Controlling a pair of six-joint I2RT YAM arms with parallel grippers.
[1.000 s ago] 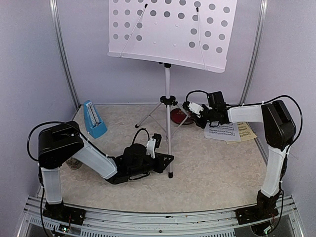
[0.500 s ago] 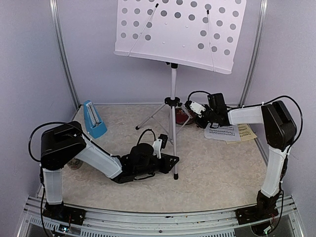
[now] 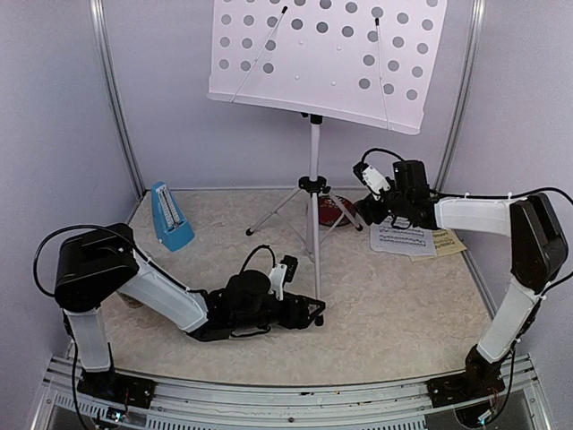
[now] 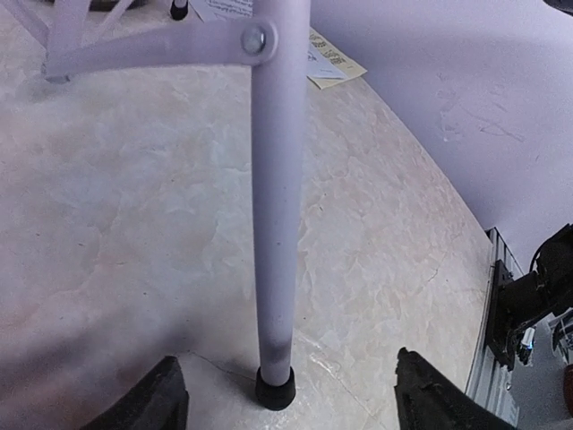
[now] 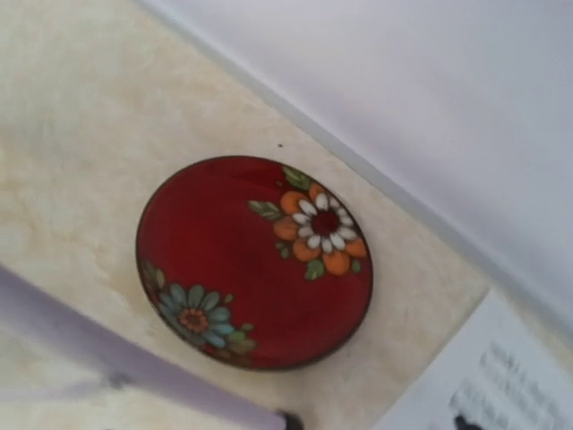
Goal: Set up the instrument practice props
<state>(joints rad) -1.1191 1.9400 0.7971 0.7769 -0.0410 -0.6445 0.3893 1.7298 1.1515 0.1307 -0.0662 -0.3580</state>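
**Top-heavy stand, with a hand at each of two legs**

The stand (image 3: 322, 54) is upright near the middle of the bench (image 3: 403, 313), its wide perforated desk high above a thin tripod. The left hand (image 4: 291, 408) lies low on the bench, released. Its fingers (image 4: 152, 403) sit either side of the front leg (image 4: 277, 224), just above the foot and apart from the tube on both sides. The likeliest trouble is here. If the arm swings sideways instead of backing straight off, a finger catches the leg. With so much weight up top, the stand may then skid or topple.

The right hand (image 3: 365, 213) hovers near the rear leg (image 5: 107, 354), above the plate (image 5: 255, 260). It is released, though its fingers barely show in its own camera's view and are small from above. It appears to hold nothing. A careless drop or sweep may knock that leg or clip the plate, which lies just beside the leg's foot.

The white sheet (image 3: 403, 240) lies flat on the bench to the right of the stand, overlapping the yellow sheet (image 3: 450, 240). Flat paper gives a two-finger hand little to pinch, so it may slide, crumple, or come up as a pair. Setting a sheet on the tilted desk means pressing at the stand's highest point, where a small shove tips it most.

The metronome (image 3: 170, 217) stands at the left rear, well apart from the stand and out of both hands' way.
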